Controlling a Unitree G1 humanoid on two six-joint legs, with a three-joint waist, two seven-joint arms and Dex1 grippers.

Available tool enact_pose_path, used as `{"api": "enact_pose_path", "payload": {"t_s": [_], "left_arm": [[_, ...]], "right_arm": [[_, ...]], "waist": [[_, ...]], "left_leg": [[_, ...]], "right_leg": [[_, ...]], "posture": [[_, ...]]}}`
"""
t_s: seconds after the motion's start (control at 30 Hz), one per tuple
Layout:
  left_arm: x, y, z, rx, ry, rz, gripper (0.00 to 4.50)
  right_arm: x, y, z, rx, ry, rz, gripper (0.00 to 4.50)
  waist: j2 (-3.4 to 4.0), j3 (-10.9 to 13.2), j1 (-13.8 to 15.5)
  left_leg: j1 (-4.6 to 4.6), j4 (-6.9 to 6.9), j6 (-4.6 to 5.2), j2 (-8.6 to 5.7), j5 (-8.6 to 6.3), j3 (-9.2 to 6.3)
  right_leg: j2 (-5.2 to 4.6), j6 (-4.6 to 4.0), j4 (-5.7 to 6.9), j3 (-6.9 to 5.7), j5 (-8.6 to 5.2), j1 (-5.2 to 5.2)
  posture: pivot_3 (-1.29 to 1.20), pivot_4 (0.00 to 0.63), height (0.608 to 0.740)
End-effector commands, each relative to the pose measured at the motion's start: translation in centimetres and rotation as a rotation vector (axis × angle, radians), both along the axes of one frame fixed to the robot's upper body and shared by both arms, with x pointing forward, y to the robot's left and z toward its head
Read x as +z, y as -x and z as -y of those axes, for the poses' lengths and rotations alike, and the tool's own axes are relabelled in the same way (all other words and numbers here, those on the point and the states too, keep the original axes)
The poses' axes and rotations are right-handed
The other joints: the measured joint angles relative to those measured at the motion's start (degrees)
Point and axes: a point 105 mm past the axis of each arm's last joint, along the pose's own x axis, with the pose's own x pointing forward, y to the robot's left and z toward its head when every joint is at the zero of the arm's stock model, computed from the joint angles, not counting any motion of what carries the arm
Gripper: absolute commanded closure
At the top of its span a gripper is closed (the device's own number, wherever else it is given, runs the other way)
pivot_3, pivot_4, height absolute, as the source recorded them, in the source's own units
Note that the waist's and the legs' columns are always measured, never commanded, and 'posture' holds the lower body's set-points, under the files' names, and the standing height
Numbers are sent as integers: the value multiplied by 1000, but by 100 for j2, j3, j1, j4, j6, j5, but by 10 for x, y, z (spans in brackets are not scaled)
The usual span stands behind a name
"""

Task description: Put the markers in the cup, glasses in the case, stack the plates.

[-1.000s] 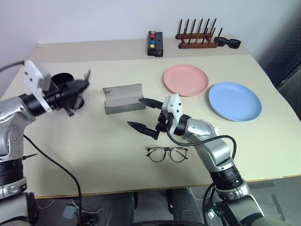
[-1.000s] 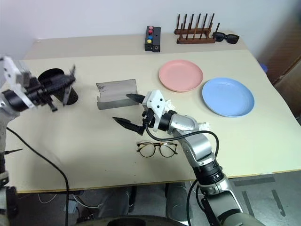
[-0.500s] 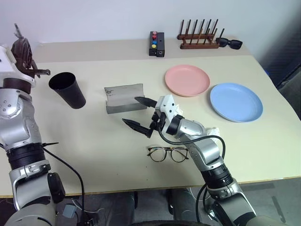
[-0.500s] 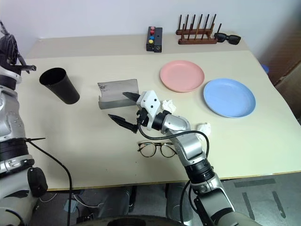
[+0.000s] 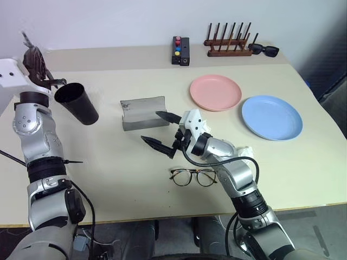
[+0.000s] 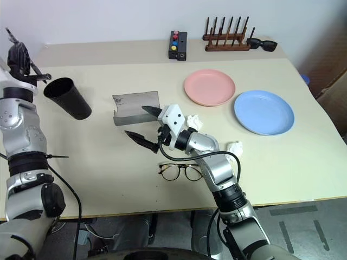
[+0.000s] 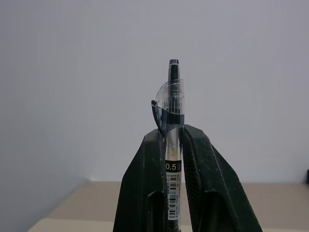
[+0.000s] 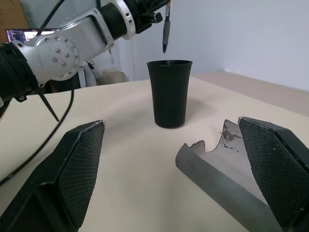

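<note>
The left gripper [image 7: 173, 140] is pinching a pen [image 7: 173, 145], its two black fingers pressed together on the barrel just under the clear clip. A second ago this gripper lay level beside the cup with the pen pointing sideways; now it has swung up and out toward the left edge of the worktop [image 5: 108, 173], so the pen stands nearly upright. In the right wrist view the pen's tip [image 8: 164, 34] hangs just above the rim of the black cup [image 8: 169, 92], a little to one side of its centre. That puts the marker step close to its drop, though the tip probably needs to come over the mouth before release.

The right gripper [image 5: 162, 131] has hardly moved: it hovers spread wide and empty just in front of the open grey case [image 5: 142, 112]. The glasses [image 5: 193, 176] lie on the worktop near that arm, not yet in the case. Farther right, the pink plate [image 5: 215, 91] and the blue plate [image 5: 271, 116] sit side by side, not stacked.
</note>
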Motion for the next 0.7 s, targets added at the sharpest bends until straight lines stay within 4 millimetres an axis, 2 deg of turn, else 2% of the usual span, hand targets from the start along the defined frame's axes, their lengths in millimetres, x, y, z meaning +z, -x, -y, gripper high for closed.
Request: {"api": "enact_pose_path", "payload": {"t_s": [0.03, 0.2, 0.4, 0.47, 0.5, 0.57, 0.6, 0.67, 0.7], "left_arm": [[4, 2, 1, 9, -24, 27, 4474], [-6, 1, 1, 7, -6, 9, 4474], [-8, 0, 4, -4, 2, 6, 4474], [-7, -1, 5, -8, 3, 6, 3536], [-7, -1, 6, -8, 3, 6, 3255], [-7, -1, 6, -5, 3, 6, 2385], [-7, -1, 6, -4, 3, 6, 1759], [-7, -1, 7, -6, 6, 8, 825], [-7, -1, 8, -8, 8, 9, 825]], "right_arm": [[13, 7, -5, 36, -34, 48, 0], [13, 7, -5, 41, -32, 49, 0], [14, 6, -5, 38, -35, 51, 0], [14, 7, -5, 37, -35, 51, 0], [14, 7, -5, 37, -35, 51, 0], [14, 7, -5, 37, -36, 51, 0], [14, 7, -5, 37, -36, 50, 0], [14, 7, -5, 37, -36, 49, 0], [14, 7, -5, 37, -36, 49, 0]], "waist": [[0, 0, -6], [0, 0, -7], [0, 0, -7], [0, 0, -6], [0, 0, -6], [0, 0, -6], [0, 0, -6], [0, 0, -6], [0, 0, -6]], "left_leg": [[0, 0, 0, 0, 0, 0], [0, 0, 0, 0, 0, 0], [0, 0, 0, 0, 0, 0], [0, 0, 0, 0, 0, 0], [0, 0, 0, 0, 0, 0], [0, 0, 0, 0, 0, 0], [0, 0, 0, 0, 0, 0], [0, 0, 0, 0, 0, 0], [0, 0, 0, 0, 0, 0]], "right_leg": [[0, 0, 0, 0, 0, 0], [0, 0, 1, 0, 0, 0], [0, 0, 1, 0, 0, 0], [0, 0, 1, 0, 0, 0], [0, 0, 1, 0, 0, 0], [0, 0, 1, 0, 0, 0], [0, 0, 1, 0, 0, 0], [0, 0, 1, 0, 0, 0], [0, 0, 1, 0, 0, 0]], "posture": [[0, 150, 739], [0, 150, 739], [0, 150, 739], [0, 150, 739], [0, 150, 739], [0, 150, 739], [0, 150, 739], [0, 150, 739], [0, 150, 739]]}}
